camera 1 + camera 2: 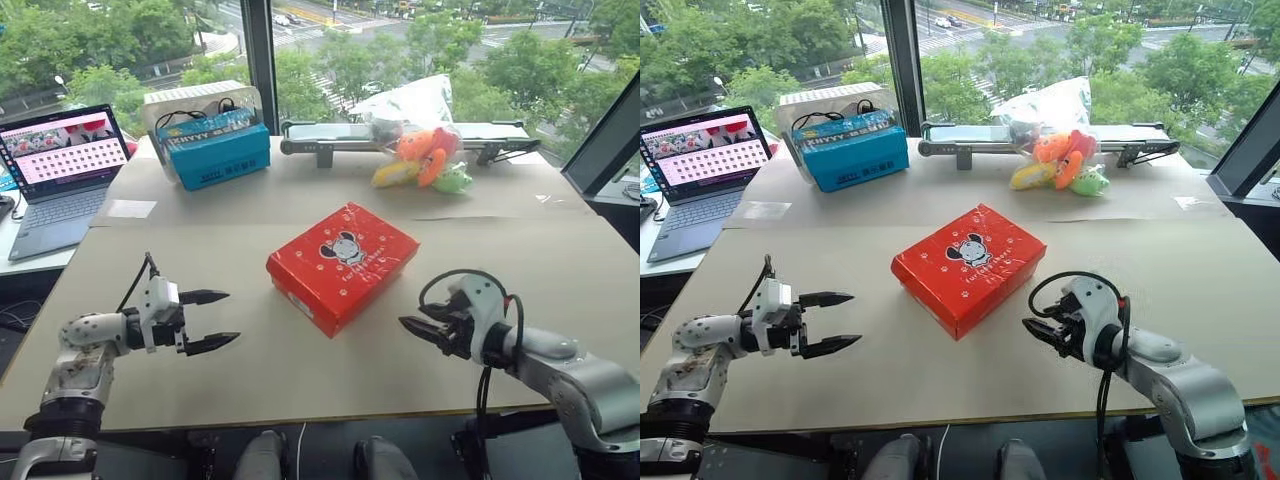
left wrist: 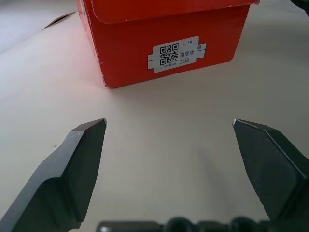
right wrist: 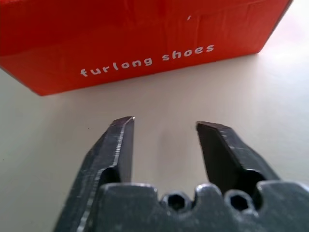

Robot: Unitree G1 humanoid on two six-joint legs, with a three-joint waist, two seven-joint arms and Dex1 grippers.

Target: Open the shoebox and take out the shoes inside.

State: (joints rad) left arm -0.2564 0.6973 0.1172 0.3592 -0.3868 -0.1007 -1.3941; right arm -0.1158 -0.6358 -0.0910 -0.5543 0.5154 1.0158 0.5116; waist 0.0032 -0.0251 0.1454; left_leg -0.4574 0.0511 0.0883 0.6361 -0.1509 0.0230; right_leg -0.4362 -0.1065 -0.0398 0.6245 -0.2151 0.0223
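Observation:
The red shoebox (image 1: 342,262) with the cartoon mouse print lies on the middle of the table, turned at an angle, with its lid down. The shoes are hidden. My left gripper (image 1: 232,317) hovers to the box's left, open wide and empty, pointing at the box's end with the white label (image 2: 176,53). My right gripper (image 1: 410,325) sits to the box's right near its front corner. Its fingers (image 3: 120,145) stand a narrow gap apart with nothing between them, facing the side (image 3: 145,34) printed "furlong shoes". Neither gripper touches the box.
A blue box (image 1: 215,150) stands at the back left and an open laptop (image 1: 60,160) on a side table further left. Plush toys in a clear bag (image 1: 425,155) lie at the back right, in front of a long metal rail (image 1: 330,140). The table's front edge (image 1: 300,415) runs just under my arms.

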